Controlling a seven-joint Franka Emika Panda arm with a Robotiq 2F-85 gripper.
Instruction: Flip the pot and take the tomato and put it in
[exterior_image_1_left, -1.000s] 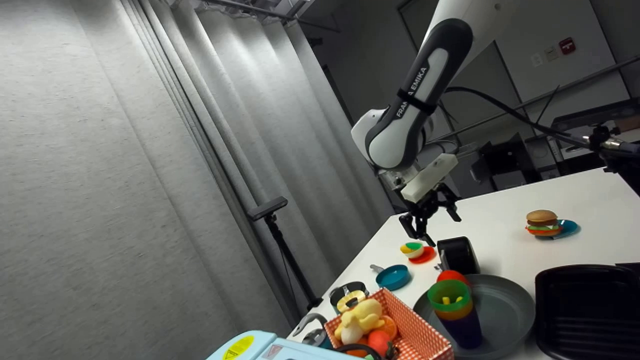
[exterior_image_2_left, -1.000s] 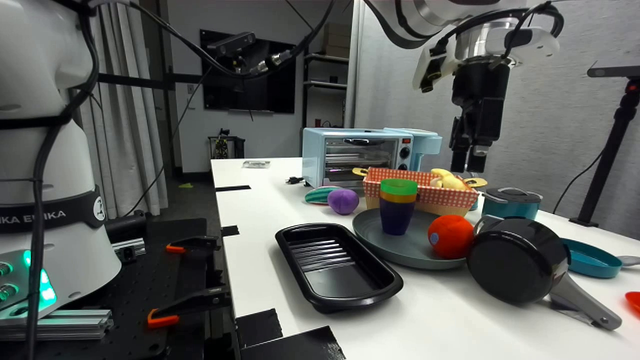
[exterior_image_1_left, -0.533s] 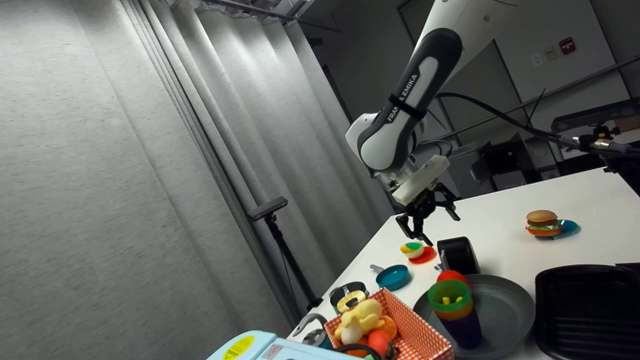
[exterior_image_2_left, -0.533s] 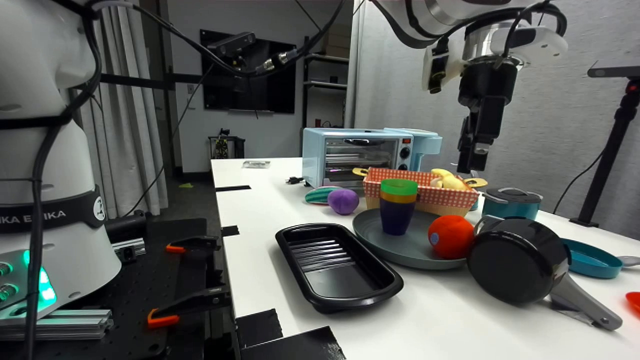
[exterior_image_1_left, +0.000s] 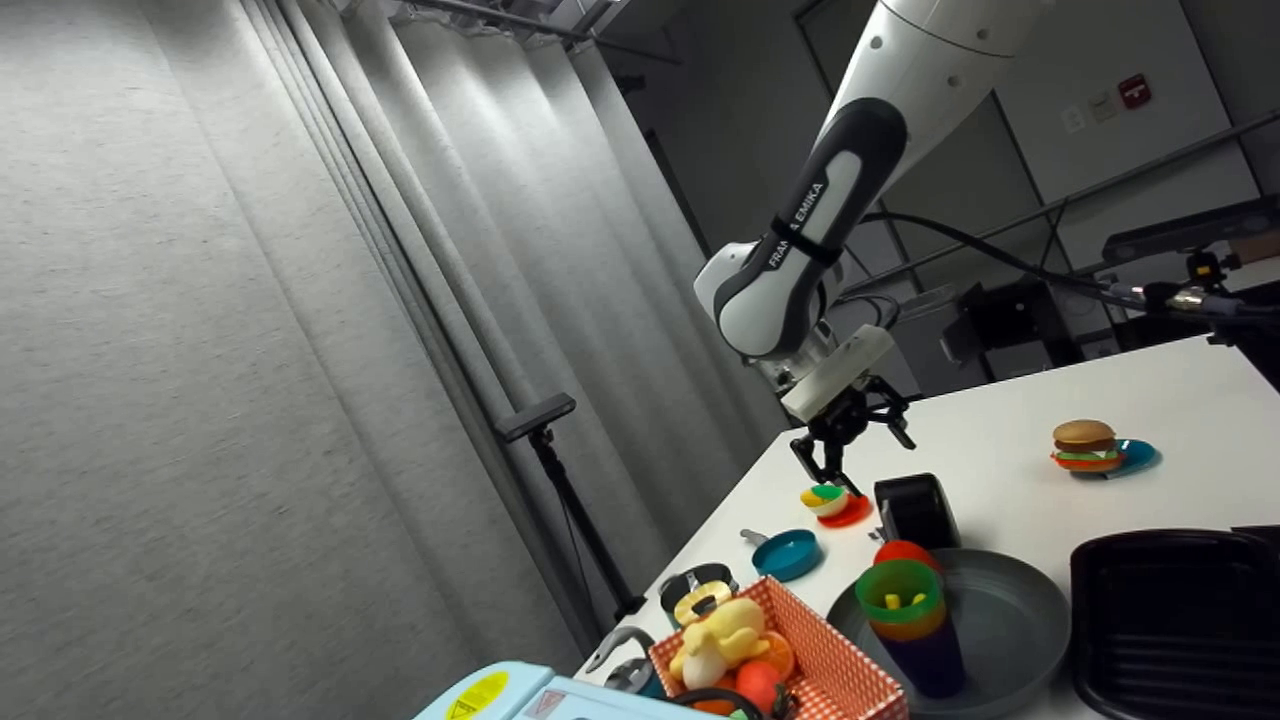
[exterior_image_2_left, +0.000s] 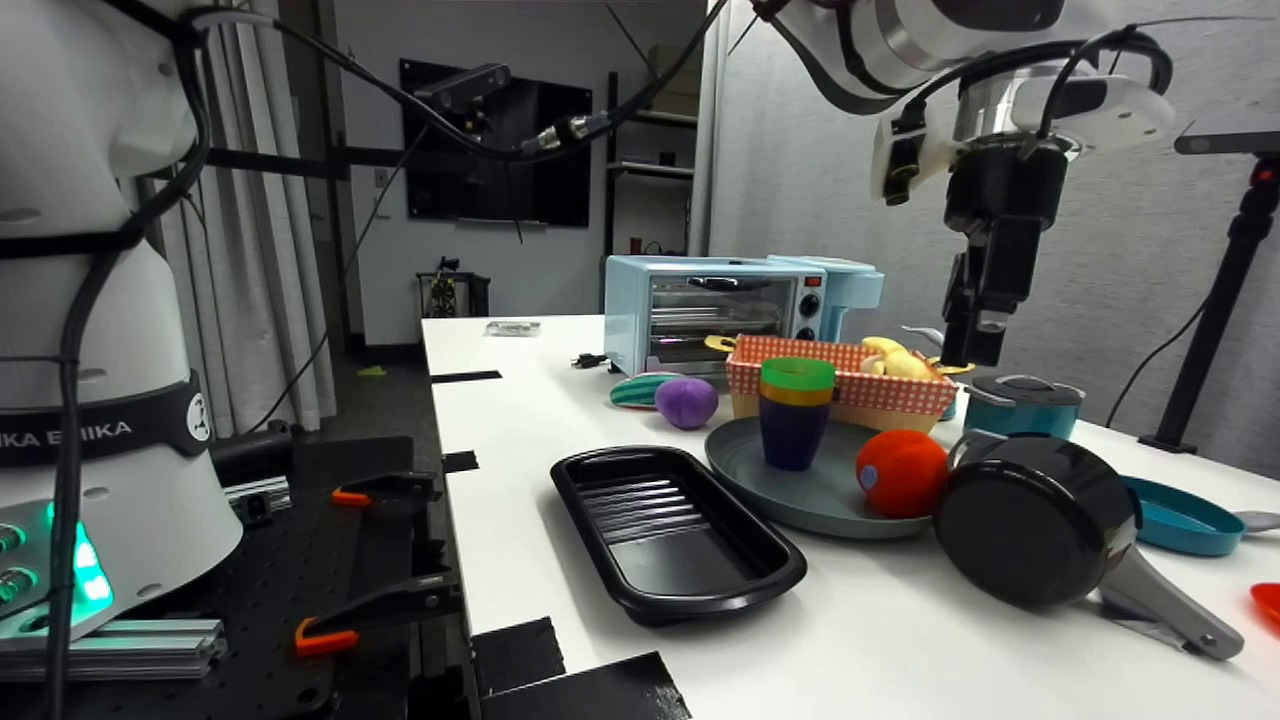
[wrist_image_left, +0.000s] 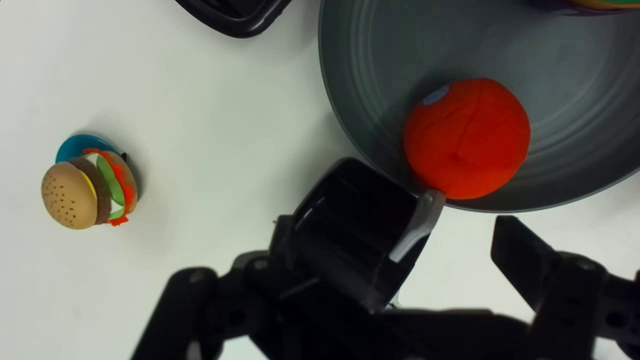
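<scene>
The black pot (exterior_image_2_left: 1020, 530) lies tipped on its side on the table, its long grey handle pointing away from the grey dish; its shorter grey side grip shows in the wrist view. Close beside the pot, the round red tomato (exterior_image_2_left: 900, 473) rests on the dish near its edge. In the wrist view the tomato (wrist_image_left: 467, 140) appears to meet the pot's (wrist_image_left: 357, 210) short grip. My gripper (wrist_image_left: 395, 235) stands open with its fingers wide apart. It hangs above the table, well higher than the pot in an exterior view (exterior_image_2_left: 970, 355), and one finger overlaps the pot in the wrist view.
Stacked cups (exterior_image_2_left: 793, 430) stand on the grey dish (exterior_image_2_left: 740, 465). Around it are a black tray (exterior_image_2_left: 690, 560), a checked basket (exterior_image_1_left: 840, 650) of toy food and a blue pan (exterior_image_1_left: 787, 555). A toy burger (wrist_image_left: 75, 195) and a small bowl (exterior_image_1_left: 825, 503) sit farther off.
My gripper has shifted, rightward and a little lower in an exterior view, keeping its fingers apart. The pot, the tomato and the other objects have stayed in place.
</scene>
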